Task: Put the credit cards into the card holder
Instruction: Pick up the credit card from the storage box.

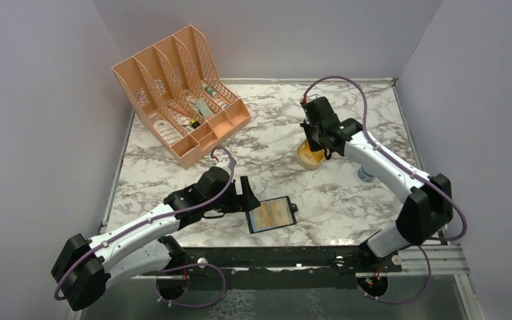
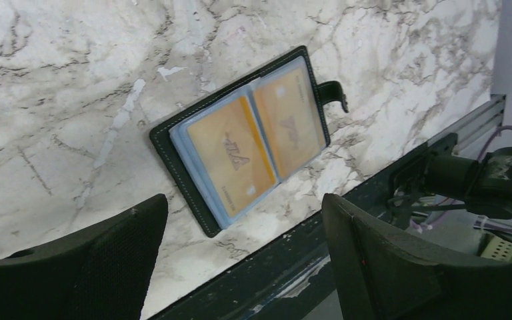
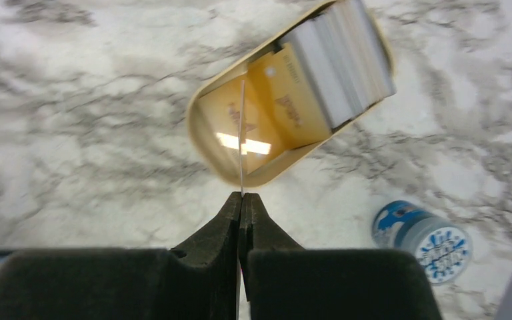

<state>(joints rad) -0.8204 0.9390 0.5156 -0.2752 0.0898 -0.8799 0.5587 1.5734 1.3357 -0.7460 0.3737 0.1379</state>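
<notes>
Looking down from above, I see the card holder [image 1: 271, 215] lying open and flat on the marble table [image 1: 347, 200] near its front edge, just beside the left fingers [image 1: 245, 192]. Well apart, toward the back right, the right fingers [image 1: 315, 142] point down over a gold tin [image 1: 309, 159]. A peach organiser [image 1: 180, 100] stands at the back left.

From the left wrist, the left fingers [image 2: 107, 260] stand spread wide with nothing between them. The holder [image 2: 240, 143] shows two tan-orange cards [image 2: 230, 157] behind clear sleeves, its snap tab [image 2: 333, 93] off to one side. It looks soft and floppy, and I would guess it slides easily on the smooth marble. Pinning it by the outer cover edge seems wise while a card goes in.

From the right wrist, the right fingers [image 3: 267, 233] are clenched on the near edge of a single card [image 3: 242, 133], seen edge-on as a thin line above the tin [image 3: 203, 143]. The remaining credit cards [image 3: 340, 60] stand stacked at one end of the tin. A blue-lidded jar [image 3: 423, 240] sits nearby. I judge the card to be light, stiff yet springy, and slick. Held by so narrow a margin it could pivot, so the pinch should stay firm on that short edge, leaving the far edge free for the slot.
</notes>
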